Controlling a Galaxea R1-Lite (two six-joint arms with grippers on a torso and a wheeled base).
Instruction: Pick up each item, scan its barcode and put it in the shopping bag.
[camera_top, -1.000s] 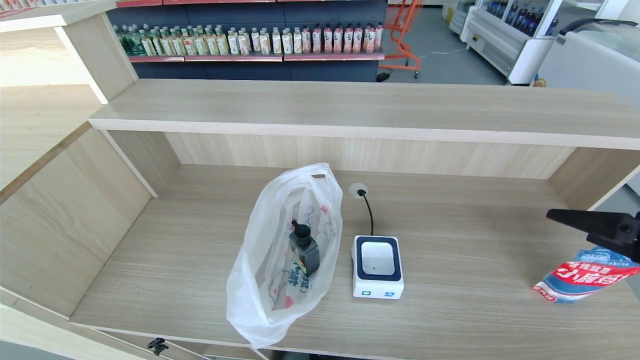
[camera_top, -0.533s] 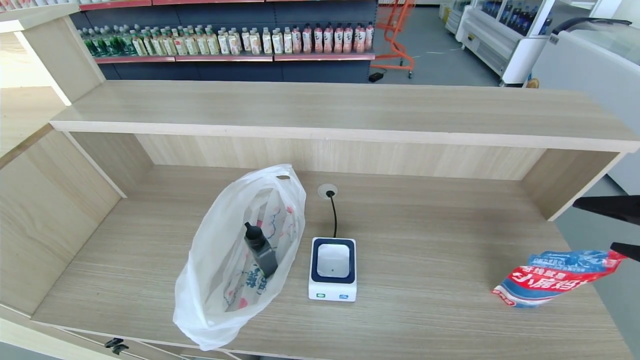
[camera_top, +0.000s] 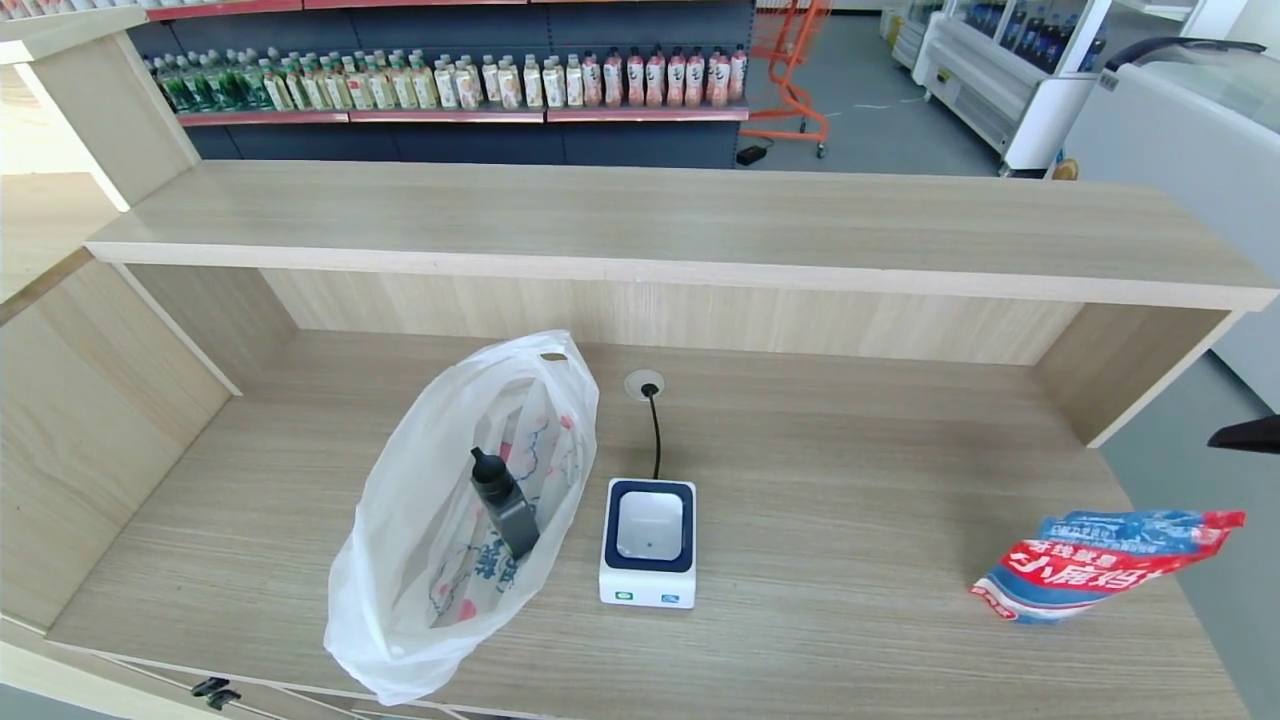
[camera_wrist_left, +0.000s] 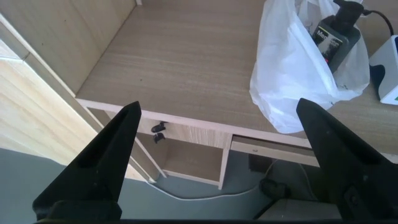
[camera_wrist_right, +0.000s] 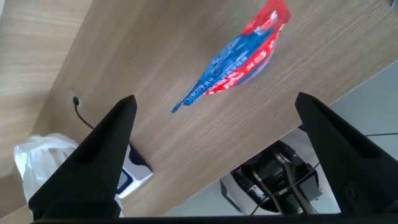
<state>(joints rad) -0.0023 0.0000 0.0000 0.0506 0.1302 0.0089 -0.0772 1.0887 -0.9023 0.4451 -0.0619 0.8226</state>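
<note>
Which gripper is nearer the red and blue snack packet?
Right. The right gripper hangs by the red and blue snack packet; the left gripper is at the near left edge of the wooden counter, to the left of the white plastic bag.

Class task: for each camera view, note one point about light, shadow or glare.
Head view: soft, even light; the scanner has a pale sheen on its window, and the snack packet casts a faint shadow. Left wrist view: the shopping bag gleams white. Right wrist view: the counter is evenly lit.
</note>
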